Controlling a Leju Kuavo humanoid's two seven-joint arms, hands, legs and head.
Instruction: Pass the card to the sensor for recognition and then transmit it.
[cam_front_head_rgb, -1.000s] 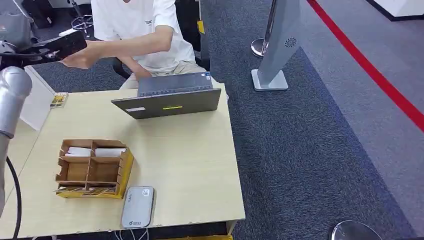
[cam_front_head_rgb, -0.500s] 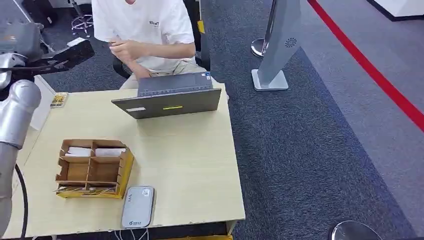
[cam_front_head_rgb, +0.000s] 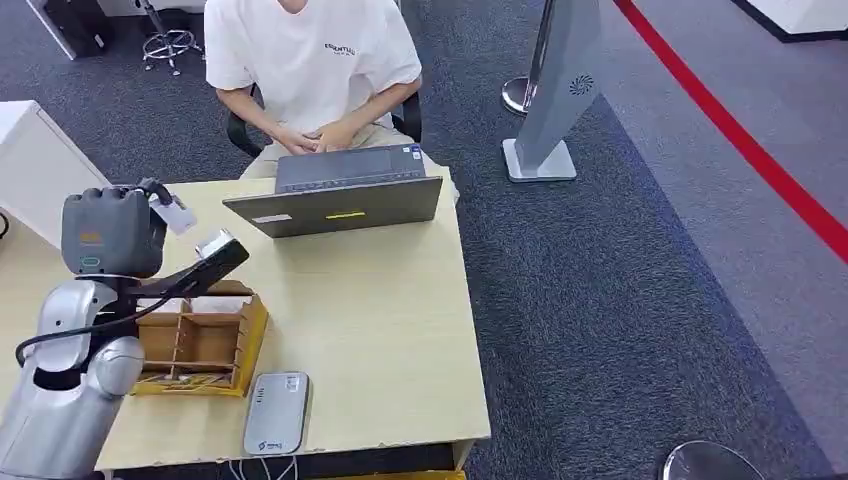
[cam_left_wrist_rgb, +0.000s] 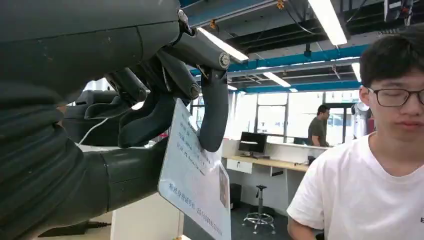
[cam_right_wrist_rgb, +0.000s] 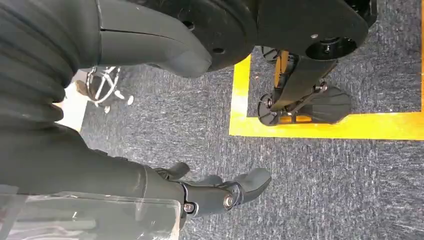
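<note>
The left robot hand (cam_left_wrist_rgb: 165, 107) pinches the card (cam_left_wrist_rgb: 197, 185) by one long edge, its long axis running across the fingertip. Below the hand on the worktop (cam_front_head_rgb: 380, 330), a divided box (cam_front_head_rgb: 195, 340) holds white cards. The right robot hand (cam_right_wrist_rgb: 220, 192) hangs with fingers extended, holding nothing.

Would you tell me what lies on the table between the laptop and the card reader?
In the head view, only bare tabletop lies between the laptop and the card reader; the divided box sits off to the side.

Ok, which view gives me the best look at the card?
The left wrist view: the card fills the frame close up, pinched in the left hand, printed face readable. The head view shows it small and pale at the hand. The right wrist view looks at carpet.
</note>
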